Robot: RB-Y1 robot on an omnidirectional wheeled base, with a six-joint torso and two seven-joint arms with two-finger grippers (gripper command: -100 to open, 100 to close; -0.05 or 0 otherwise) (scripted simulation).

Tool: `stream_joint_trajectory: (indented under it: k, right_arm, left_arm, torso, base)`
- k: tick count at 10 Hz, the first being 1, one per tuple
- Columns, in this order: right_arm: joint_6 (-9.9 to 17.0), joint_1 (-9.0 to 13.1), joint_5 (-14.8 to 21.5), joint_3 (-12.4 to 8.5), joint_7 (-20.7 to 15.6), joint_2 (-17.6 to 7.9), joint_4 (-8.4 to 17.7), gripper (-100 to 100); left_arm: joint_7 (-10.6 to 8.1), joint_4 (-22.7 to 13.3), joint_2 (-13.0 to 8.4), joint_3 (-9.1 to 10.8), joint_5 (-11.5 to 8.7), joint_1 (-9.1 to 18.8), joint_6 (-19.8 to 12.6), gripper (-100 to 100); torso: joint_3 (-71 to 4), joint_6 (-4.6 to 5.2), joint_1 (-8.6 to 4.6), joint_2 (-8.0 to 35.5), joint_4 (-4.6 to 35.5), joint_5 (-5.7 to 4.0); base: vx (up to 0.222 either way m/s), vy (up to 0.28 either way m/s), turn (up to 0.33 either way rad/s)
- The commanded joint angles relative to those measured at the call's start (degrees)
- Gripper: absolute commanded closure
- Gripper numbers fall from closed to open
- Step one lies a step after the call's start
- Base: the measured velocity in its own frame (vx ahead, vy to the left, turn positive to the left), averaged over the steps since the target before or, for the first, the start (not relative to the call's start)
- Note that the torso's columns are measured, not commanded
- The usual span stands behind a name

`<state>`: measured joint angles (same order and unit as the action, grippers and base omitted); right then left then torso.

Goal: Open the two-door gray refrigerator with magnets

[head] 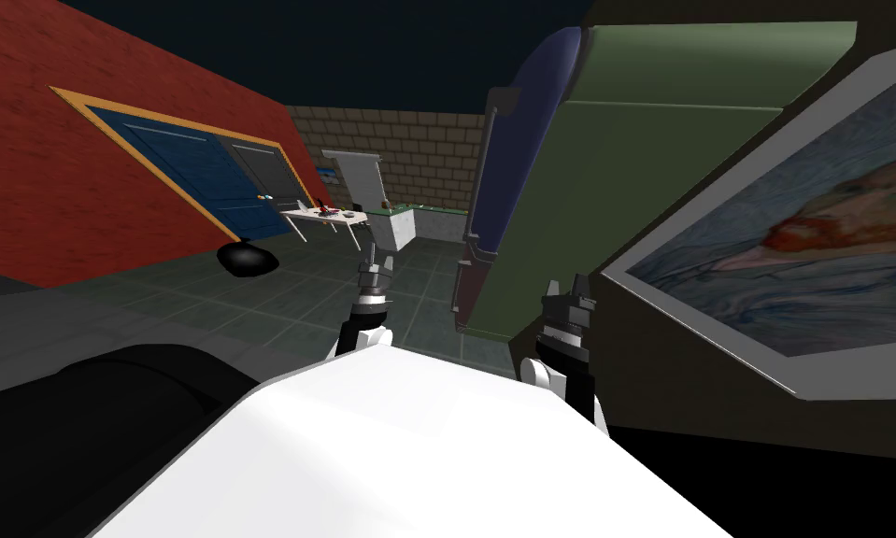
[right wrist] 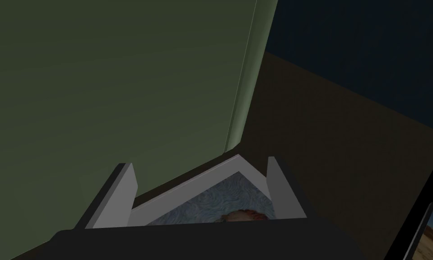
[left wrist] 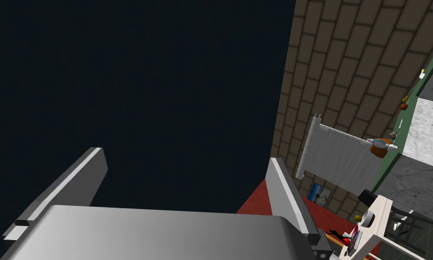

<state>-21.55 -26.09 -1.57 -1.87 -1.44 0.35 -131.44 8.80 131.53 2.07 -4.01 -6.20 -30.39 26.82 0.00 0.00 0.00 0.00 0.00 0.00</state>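
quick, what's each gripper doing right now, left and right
left gripper: open, holding nothing
right gripper: open, holding nothing

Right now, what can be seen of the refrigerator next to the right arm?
The refrigerator stands tall, seen from its side: a flat dull green side panel, a rounded front split into a dark blue upper door and a dark maroon lower door, both shut, each with a dark bar handle. The right gripper, open, sits near its lower side, apart from it.
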Motion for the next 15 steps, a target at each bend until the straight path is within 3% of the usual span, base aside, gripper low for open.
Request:
stream_joint_trajectory:
  k: [1,9,10,12,15]
  right_arm:
    - [0.0,0.0,0.0,0.0,0.0,0.0,0.0,0]
    - [0.0,0.0,0.0,0.0,0.0,0.0,0.0,0]
    - [0.1,0.1,0.8,-0.2,-0.7,-2.2,0.2,-100]
    - [0.3,0.2,2.6,-0.5,-2.2,-5.2,0.6,-100]
    - [0.8,0.5,6.9,-1.5,-5.9,-9.4,1.6,-100]
  left_arm:
    - [0.00,0.0,0.0,0.00,0.0,0.0,0.0,0]
    - [0.00,0.0,0.0,0.00,0.0,0.0,0.0,0]
    - [0.00,0.0,0.0,0.00,0.0,0.0,0.0,0]
    - [0.00,0.0,0.0,0.00,0.0,0.0,0.0,0]
    - [0.00,0.0,0.0,0.00,0.0,0.0,0.0,0]
  torso:
    - [-4.7,0.00,0.00,2.3,2.3,0.00]
    - [-70.7,0.00,0.00,35.4,35.4,0.00]
    - [-79.2,0.00,0.00,39.6,39.6,0.00]
    - [-84.3,0.00,0.06,42.0,42.0,0.02]
    - [-84.6,0.00,0.05,42.2,42.3,0.02]
  base:
    - [0.000,0.000,0.000]
    - [0.000,0.000,0.000]
    - [0.012,0.012,-0.008]
    - [0.024,0.037,-0.015]
    - [0.048,0.062,-0.031]
